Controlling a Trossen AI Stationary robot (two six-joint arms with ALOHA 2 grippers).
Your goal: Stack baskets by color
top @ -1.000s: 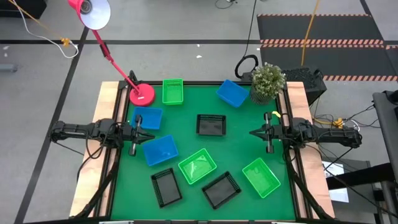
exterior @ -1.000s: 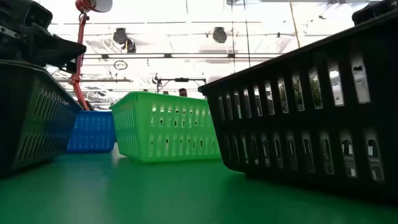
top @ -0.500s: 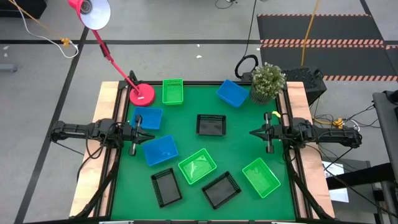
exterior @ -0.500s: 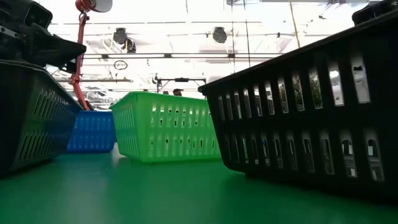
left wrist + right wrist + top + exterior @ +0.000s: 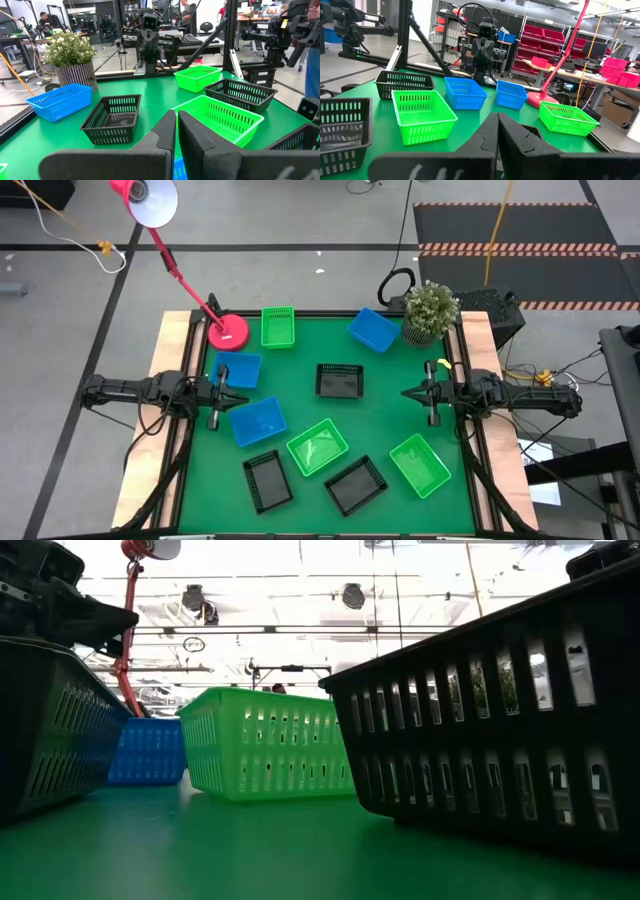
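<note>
Nine baskets lie scattered, none stacked, on a green worktop (image 5: 300, 370) as two robot arms wait at its sides, both claws clenched on nothing.

Along the near edge sit a black basket (image 5: 267, 480) at left, a second black basket (image 5: 355, 485) beside it at centre, and a green basket (image 5: 420, 465) at right. Just behind them a green basket (image 5: 318, 447) lies tilted near the centre, with a blue basket (image 5: 257, 421) to its left.

At mid-depth the left claw (image 5: 232, 392) points inward from the left edge, its tips just beside that blue basket and another blue basket (image 5: 238, 370) just beyond. The right claw (image 5: 408, 393) faces it from the right edge, well apart from any basket. A third black basket (image 5: 339, 381) sits between the two claws, long axis left to right.

At the far edge stand a pink lamp base (image 5: 228, 332), a green basket (image 5: 277, 327) with its long axis near to far, a third blue basket (image 5: 373, 330) and a potted plant (image 5: 430, 312).

The two blue baskets flank the left claw, near and far, so the left arm looks best placed to begin; the right arm is nearer the near-right green basket.
</note>
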